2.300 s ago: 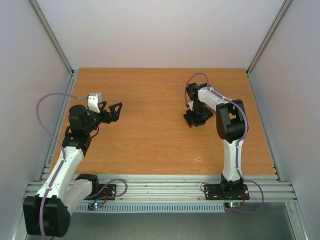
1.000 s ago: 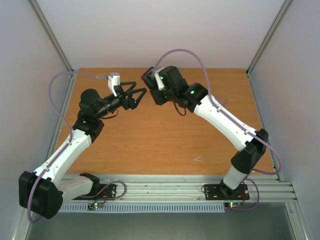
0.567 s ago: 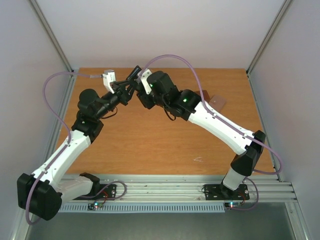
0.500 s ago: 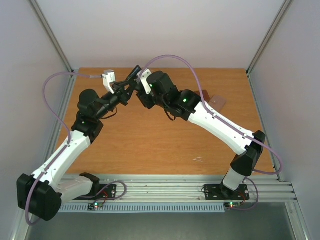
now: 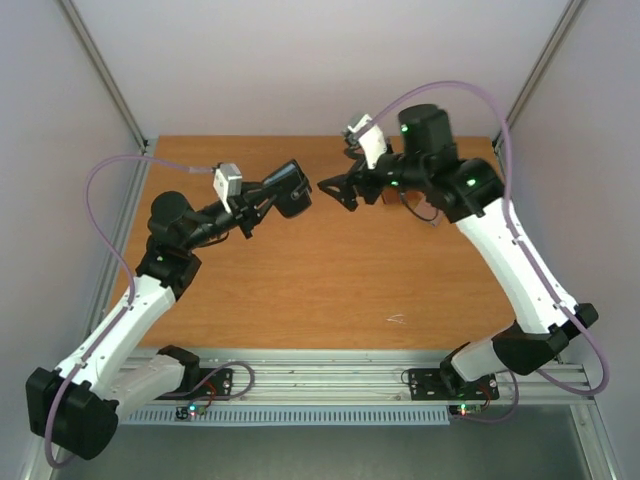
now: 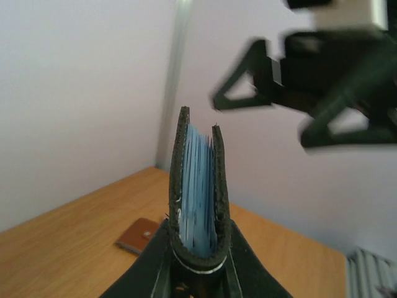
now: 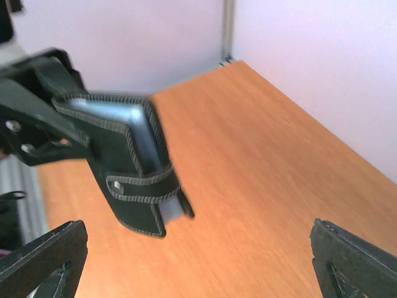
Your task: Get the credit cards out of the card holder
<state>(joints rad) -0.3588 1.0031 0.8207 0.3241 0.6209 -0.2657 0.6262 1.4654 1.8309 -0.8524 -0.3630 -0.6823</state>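
The card holder, a small black wallet with a snap tab, hangs in the air over the back middle of the table. My left gripper is shut on its spine. In the left wrist view the holder stands edge-on between the jaws, showing light blue lining and thin edges inside. I cannot tell the credit cards from the lining there. In the right wrist view a pale strip pokes out under the snap tab of the holder. My right gripper stands open, just right of the holder and apart from it.
A dark brown wallet lies flat on the orange wooden table towards the back. Grey walls close in the table on three sides. My two arms nearly meet above the back middle.
My right gripper carried the card holder up to my left gripper, which shut on it. The right gripper then opened, let go and pulled back to the right.
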